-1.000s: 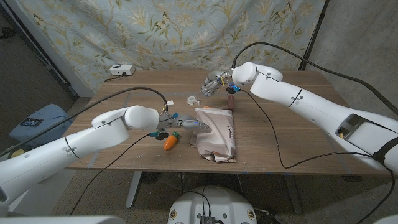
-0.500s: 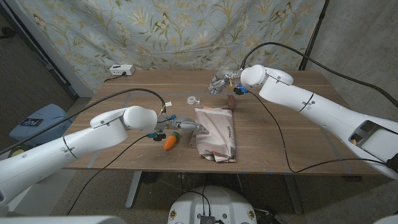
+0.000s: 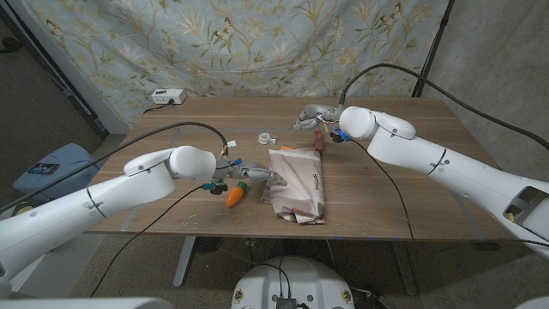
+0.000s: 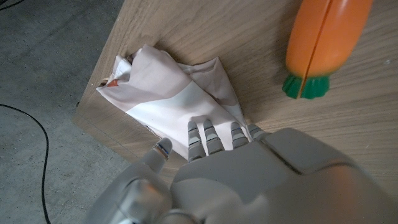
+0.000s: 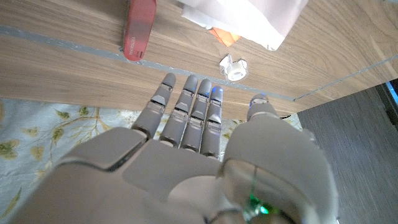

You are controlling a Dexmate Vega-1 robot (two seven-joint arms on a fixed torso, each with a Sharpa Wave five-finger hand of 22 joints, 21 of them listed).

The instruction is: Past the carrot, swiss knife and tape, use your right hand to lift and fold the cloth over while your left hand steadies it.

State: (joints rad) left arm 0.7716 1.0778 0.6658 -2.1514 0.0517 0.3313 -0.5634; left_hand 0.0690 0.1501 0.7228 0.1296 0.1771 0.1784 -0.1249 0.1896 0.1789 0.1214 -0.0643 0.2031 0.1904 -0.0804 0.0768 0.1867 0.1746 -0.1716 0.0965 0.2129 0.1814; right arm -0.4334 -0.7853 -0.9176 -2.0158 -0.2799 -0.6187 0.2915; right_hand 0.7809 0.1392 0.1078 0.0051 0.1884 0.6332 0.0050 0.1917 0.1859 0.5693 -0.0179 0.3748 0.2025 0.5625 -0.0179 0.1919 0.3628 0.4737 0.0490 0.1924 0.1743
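Wooden table [image 3: 171,137] under floral backdrop | cloth [image 3: 297,184] lying folded at centre, carrot [image 3: 235,195] at its 9 o'clock | left hand [image 3: 249,172] pressing its edge | right hand [image 3: 316,114] hovering released at 12, above swiss knife [image 3: 319,140] | risk: descending fingers knocking knife or tape [image 3: 265,137], dragging cloth askew.

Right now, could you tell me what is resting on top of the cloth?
The left robot hand presses its fingers on the cloth at its left edge. Nothing else lies on it. Whatever is under the cloth is covered.
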